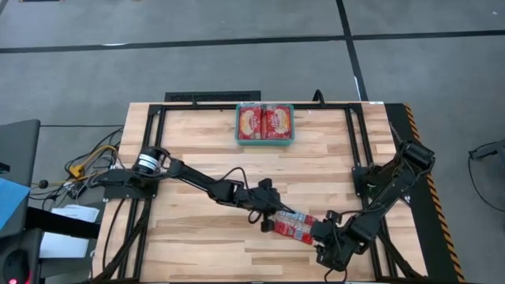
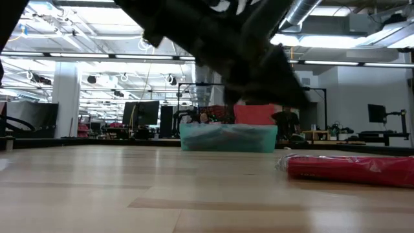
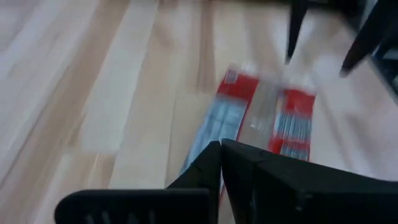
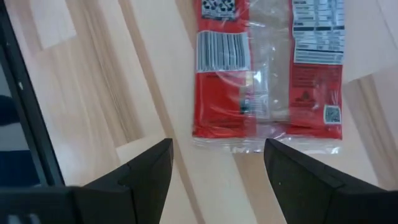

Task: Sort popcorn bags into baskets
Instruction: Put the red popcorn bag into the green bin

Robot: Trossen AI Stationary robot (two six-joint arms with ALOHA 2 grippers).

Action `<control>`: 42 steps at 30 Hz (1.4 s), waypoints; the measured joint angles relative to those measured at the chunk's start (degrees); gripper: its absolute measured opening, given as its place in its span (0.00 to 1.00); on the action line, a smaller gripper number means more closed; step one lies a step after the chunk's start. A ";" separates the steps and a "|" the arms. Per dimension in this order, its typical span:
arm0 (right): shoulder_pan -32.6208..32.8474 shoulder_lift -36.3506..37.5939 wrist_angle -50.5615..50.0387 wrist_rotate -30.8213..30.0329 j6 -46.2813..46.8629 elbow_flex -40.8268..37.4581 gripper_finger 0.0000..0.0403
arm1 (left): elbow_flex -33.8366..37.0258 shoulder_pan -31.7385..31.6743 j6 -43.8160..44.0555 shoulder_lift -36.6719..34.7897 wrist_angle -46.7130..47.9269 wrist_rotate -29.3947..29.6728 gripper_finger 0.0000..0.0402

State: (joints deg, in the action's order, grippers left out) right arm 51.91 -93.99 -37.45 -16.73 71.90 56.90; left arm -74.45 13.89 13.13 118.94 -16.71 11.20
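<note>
Left gripper (image 1: pixel 272 214) is pinched shut above a red popcorn bag (image 1: pixel 293 226) lying back-side up near the table's front; the pickup is still to come. Right gripper (image 4: pixel 217 163) hovers spread wide just beside it (holding nothing). Next calls for a grip and a lift toward the teal basket (image 1: pixel 265 141), two bags inside.

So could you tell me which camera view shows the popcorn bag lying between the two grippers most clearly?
The right wrist view: the popcorn bag fills it, barcode side up. The high view shows it small between the grippers, the left wrist view blurred past shut fingers, the low view edge-on.
</note>
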 joint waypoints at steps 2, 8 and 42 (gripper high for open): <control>0.00 0.16 0.31 -0.25 0.22 0.00 0.69 | 0.17 0.00 -0.09 0.33 0.25 0.02 0.00; -0.01 0.19 0.55 -0.15 0.28 0.00 0.69 | 0.15 -0.28 0.86 3.47 -1.39 0.68 0.00; -0.29 0.22 -1.40 -7.87 -0.35 0.00 0.69 | 0.26 -5.22 5.27 -5.09 3.73 -5.54 0.00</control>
State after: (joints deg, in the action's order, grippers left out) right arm 51.62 -93.77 -38.85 -24.60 71.55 56.90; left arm -74.18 8.67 18.40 113.85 -12.98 5.67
